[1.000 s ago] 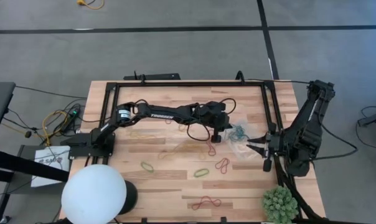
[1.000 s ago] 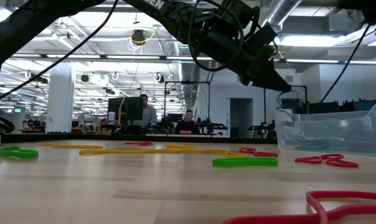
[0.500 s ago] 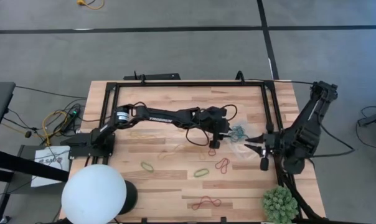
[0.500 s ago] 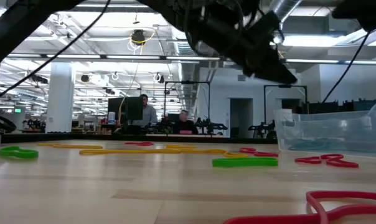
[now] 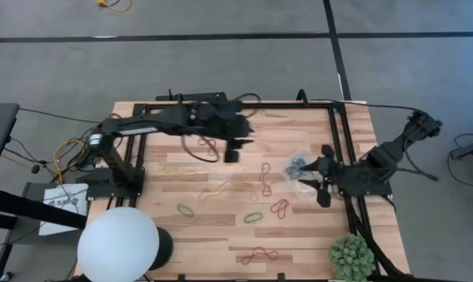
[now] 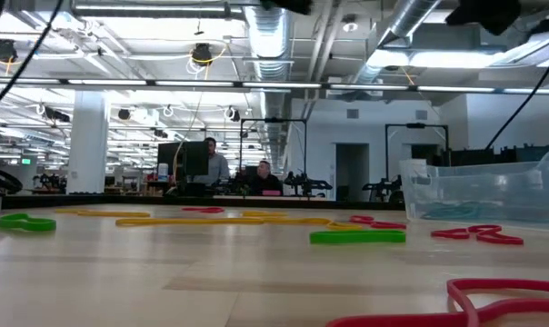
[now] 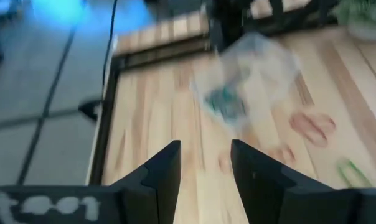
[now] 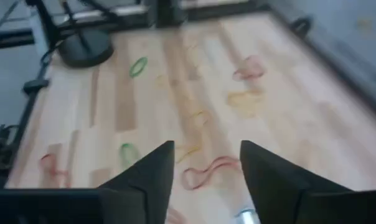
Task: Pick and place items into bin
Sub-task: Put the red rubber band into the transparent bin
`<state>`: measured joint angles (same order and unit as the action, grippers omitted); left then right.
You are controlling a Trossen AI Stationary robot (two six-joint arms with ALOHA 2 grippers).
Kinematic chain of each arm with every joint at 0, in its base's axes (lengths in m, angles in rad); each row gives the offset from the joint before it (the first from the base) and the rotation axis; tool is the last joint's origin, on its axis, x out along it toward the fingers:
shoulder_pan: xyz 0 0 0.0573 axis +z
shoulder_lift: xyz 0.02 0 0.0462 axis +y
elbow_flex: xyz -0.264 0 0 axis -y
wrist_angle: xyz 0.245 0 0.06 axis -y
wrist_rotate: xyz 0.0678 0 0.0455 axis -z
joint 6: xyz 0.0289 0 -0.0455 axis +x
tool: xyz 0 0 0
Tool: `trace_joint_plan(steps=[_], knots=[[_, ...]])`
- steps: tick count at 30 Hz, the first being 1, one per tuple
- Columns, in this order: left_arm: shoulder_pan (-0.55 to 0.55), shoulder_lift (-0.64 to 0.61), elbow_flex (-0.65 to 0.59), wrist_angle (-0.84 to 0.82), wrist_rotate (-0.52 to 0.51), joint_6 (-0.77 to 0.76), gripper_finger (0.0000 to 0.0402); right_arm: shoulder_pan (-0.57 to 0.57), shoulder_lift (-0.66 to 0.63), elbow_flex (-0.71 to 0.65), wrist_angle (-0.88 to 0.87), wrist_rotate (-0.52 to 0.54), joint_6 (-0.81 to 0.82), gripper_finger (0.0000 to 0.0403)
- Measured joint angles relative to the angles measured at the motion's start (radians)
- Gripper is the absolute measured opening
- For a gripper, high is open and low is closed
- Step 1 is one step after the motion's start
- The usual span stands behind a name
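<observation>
Now the left gripper [image 5: 232,150] has swung back from beside the bin [image 5: 301,174] toward the table's far edge, its fingers [image 7: 166,171] spread with nothing between them. Meanwhile the right gripper [image 5: 319,174] hovers well above the bin's right side, jaws open. Greenish bands [image 5: 297,166] lie inside the bin. Red [image 5: 265,179], green [image 5: 254,217] and yellow [image 5: 229,190] bands stay scattered on the table [image 5: 174,239]
</observation>
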<state>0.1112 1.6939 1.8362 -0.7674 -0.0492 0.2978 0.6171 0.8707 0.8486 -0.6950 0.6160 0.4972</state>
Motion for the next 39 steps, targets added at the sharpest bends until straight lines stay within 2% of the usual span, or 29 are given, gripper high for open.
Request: trace_joint_plan(steps=[5, 11, 19, 27, 33, 39], knots=[[0.002, -0.075, -0.009, -0.240, 0.012, -0.127, 0.0133, -0.068, 0.166, -0.012, 0.095, -0.172, -0.001, 0.0210], [-0.015, -0.100, -0.079, -0.259, 0.008, -0.190, 0.0132, -0.125, 0.411, -0.012, 0.156, -0.298, 0.000, 0.0206], [-0.020, -0.101, -0.139, -0.243, -0.021, -0.200, 0.0132, -0.228, 0.656, 0.070, 0.089, -0.500, -0.001, 0.0187], [-0.020, -0.101, -0.140, -0.235, -0.019, -0.205, 0.0132, -0.296, 0.826, 0.193, -0.150, -0.598, -0.009, 0.0175], [-0.020, -0.101, -0.140, -0.235, -0.019, -0.196, 0.0132, -0.311, 0.928, 0.235, -0.162, -0.679, -0.120, 0.0178], [-0.020, -0.101, -0.140, -0.233, -0.019, -0.184, 0.0132, -0.338, 0.999, 0.259, -0.198, -0.693, -0.167, 0.0175]])
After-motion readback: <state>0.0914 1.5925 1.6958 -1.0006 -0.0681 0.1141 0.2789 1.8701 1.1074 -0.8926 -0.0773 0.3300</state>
